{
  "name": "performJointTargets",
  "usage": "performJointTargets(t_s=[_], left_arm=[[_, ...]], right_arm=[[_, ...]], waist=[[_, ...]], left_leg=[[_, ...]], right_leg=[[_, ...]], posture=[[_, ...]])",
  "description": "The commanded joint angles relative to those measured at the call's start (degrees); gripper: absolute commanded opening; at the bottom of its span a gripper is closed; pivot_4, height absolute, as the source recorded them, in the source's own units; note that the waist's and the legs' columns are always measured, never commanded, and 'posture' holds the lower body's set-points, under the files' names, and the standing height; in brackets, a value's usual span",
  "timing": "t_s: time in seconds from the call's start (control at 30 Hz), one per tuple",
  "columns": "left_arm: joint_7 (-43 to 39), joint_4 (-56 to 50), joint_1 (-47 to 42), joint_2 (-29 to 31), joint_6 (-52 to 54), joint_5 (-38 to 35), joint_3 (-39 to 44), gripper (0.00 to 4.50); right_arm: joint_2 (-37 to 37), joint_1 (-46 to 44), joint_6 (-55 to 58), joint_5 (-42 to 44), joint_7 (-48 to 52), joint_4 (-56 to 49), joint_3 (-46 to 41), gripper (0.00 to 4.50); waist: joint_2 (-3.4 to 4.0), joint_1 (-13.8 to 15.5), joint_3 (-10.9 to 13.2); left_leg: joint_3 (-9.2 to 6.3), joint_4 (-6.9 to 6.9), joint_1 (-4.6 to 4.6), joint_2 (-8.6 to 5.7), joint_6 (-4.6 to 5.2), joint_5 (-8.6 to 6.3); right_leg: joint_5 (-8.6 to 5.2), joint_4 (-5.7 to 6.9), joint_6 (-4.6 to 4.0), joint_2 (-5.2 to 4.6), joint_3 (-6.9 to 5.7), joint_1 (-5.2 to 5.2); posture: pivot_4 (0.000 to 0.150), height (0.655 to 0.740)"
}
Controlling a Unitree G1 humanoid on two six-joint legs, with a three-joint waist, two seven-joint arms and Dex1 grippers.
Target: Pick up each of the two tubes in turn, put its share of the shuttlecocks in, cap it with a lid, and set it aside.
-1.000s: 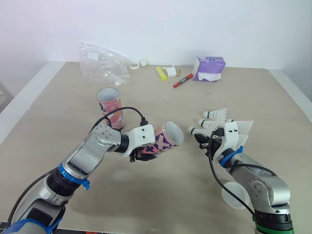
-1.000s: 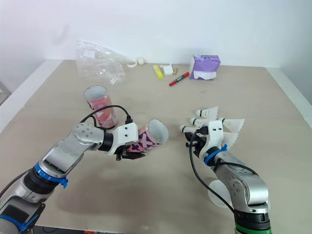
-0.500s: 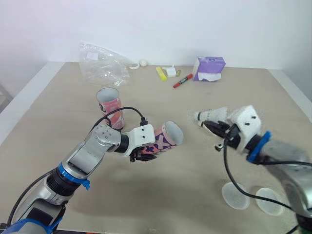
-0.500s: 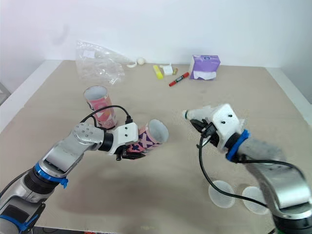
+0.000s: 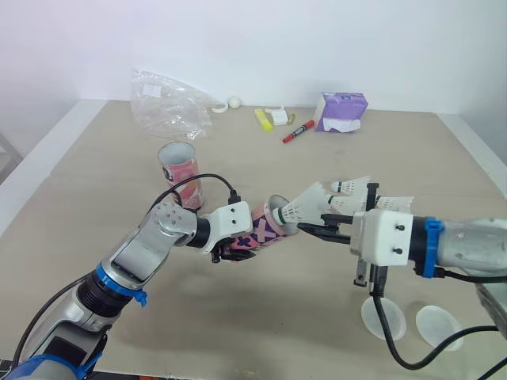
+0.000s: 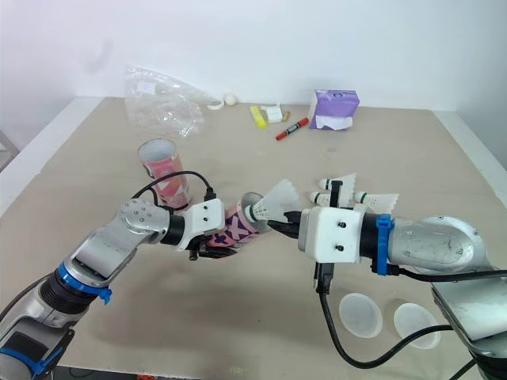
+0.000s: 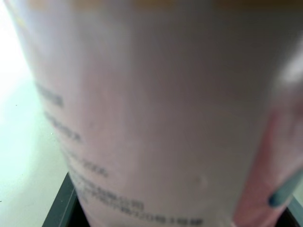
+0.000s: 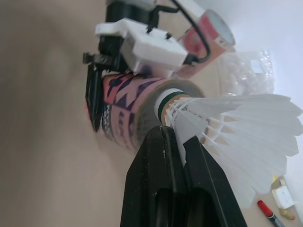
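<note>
My left gripper (image 5: 230, 251) is shut on a pink and purple patterned tube (image 5: 266, 229), held tilted off the table with its open mouth facing right. My right gripper (image 5: 304, 228) is shut on a white shuttlecock (image 5: 306, 206) by the lower feathers. The shuttlecock's cork sits right at the tube's mouth, as the right wrist view shows with the shuttlecock (image 8: 227, 120) against the tube (image 8: 137, 106). A second pink tube (image 5: 177, 169) stands upright at the back left. Several more shuttlecocks (image 5: 354, 187) lie behind my right gripper. Two clear lids (image 5: 383, 317) lie at the front right.
A crumpled plastic bag (image 5: 169, 104) lies at the far left. A purple tissue pack (image 5: 341, 111), a red marker (image 5: 297, 131), a yellow item (image 5: 262, 119) and a small white ball (image 5: 234, 102) line the back edge of the table.
My right gripper has lifted a shuttlecock off the pile and swung it left to the tube's mouth. The left arm and its tube have stayed in place.
</note>
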Motion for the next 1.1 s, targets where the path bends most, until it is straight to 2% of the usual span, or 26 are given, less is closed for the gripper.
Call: performJointTargets(t_s=[0.03,0.1,0.13,0.2,0.27,0.3,0.4,0.5,0.53,0.67,0.83,0.97,1.1], left_arm=[[-0.9,0.3,1.1,0.0,1.0,-0.4,-2.9,2.37],[-0.8,0.3,1.2,0.0,1.1,-0.5,-2.8,2.37],[-0.8,0.2,1.2,0.0,1.2,-0.5,-2.8,2.37],[-0.8,0.2,1.2,0.0,1.3,-0.6,-2.8,2.37],[-0.9,0.2,1.1,0.1,1.3,-0.6,-2.8,2.37],[-0.9,0.3,1.1,0.1,1.3,-0.6,-2.8,2.37],[-1.1,0.5,1.0,0.3,1.0,-0.7,-2.8,2.37],[-1.2,0.6,0.9,0.3,0.9,-0.7,-2.9,2.37],[-1.2,0.7,0.9,0.3,0.9,-0.7,-3.0,2.37],[-1.4,1.0,0.6,0.2,0.6,-0.8,-3.2,2.37],[-1.3,1.0,0.5,0.1,0.5,-0.7,-3.4,2.37],[-1.1,0.6,0.7,0.1,0.8,-0.7,-3.4,2.37],[-0.9,0.4,1.1,0.1,1.1,-0.7,-3.3,2.37]], right_arm=[[-0.2,-2.0,-1.6,-2.2,0.9,0.7,1.3,0.06],[0.3,-3.7,-0.9,-2.0,1.0,1.1,2.1,0.06],[0.5,-4.3,-0.8,-2.0,1.1,1.2,2.3,0.7],[0.6,-4.6,0.9,-0.2,1.2,0.8,1.6,1.4],[1.2,-4.1,3.5,2.8,0.3,0.1,-0.6,2.32],[1.4,-3.3,5.9,5.6,-0.2,-0.3,-2.8,2.72],[2.6,-0.9,13.5,13.8,-2.8,-0.8,-9.9,4.3],[6.6,3.5,23.4,23.5,-9.5,1.8,-19.4,4.42],[9.0,6.6,25.1,24.4,-11.5,4.0,-22.8,4.42],[16.7,15.6,24.4,20.5,-17.3,14.4,-29.3,4.42],[20.1,17.3,20.3,16.9,-18.9,20.9,-28.2,4.42],[21.2,17.2,15.5,12.4,-18.4,26.0,-25.1,4.42],[20.9,16.5,14.6,12.1,-16.4,28.8,-23.2,4.42]], waist=[[0.0,0.0,0.0],[0.0,0.0,0.0],[0.0,0.0,0.0],[0.0,0.0,0.0],[0.0,0.0,0.0],[-0.01,0.0,0.0],[-0.02,0.1,0.0],[-0.12,0.1,0.0],[-0.12,0.1,0.0],[-0.25,0.2,-0.1],[0.33,0.0,-0.2],[0.33,0.0,-0.2],[0.34,-0.1,-0.2]], left_leg=[[0.0,0.0,0.0,0.0,0.0,0.0],[0.01,0.01,0.0,0.0,0.0,0.0],[0.0,0.01,0.0,0.0,-0.01,0.01],[-0.01,0.01,0.0,0.0,-0.01,0.01],[-0.03,0.01,-0.01,0.0,-0.01,0.0],[-0.03,0.01,-0.01,0.0,-0.01,0.0],[-0.03,0.01,-0.04,-0.01,0.01,-0.01],[-0.04,0.01,-0.04,-0.01,0.01,-0.01],[-0.1,0.0,-0.04,0.0,0.01,-0.01],[-0.11,-0.02,-0.04,-0.02,0.02,-0.01],[0.09,-0.03,0.04,-0.1,0.03,-0.01],[0.04,-0.03,0.07,-0.06,0.04,0.02],[0.05,-0.05,0.06,-0.07,0.05,0.02]], right_leg=[[0.0,0.0,0.0,0.0,0.0,0.0],[0.0,0.0,0.0,-0.01,0.01,0.0],[0.0,0.0,0.0,-0.01,0.01,0.0],[0.0,0.0,-0.01,-0.01,-0.01,0.0],[0.0,0.0,-0.01,-0.03,-0.03,0.0],[0.0,0.0,-0.01,-0.04,-0.03,0.0],[0.0,0.0,-0.02,-0.09,-0.06,0.0],[0.01,0.0,-0.03,-0.11,-0.08,0.01],[0.01,0.0,-0.03,-0.11,-0.12,0.05],[0.0,-0.01,-0.05,-0.14,-0.1,0.08],[0.02,0.0,-0.01,-0.28,-0.04,0.04],[0.03,0.01,0.0,0.01,0.06,0.07],[0.02,0.01,0.01,0.13,0.13,0.07]], posture=[[0.15,0.74],[0.15,0.74],[0.15,0.74],[0.15,0.74],[0.15,0.74],[0.15,0.74],[0.15,0.74],[0.15,0.74],[0.15,0.74],[0.15,0.74],[0.15,0.74],[0.15,0.74],[0.15,0.74]])
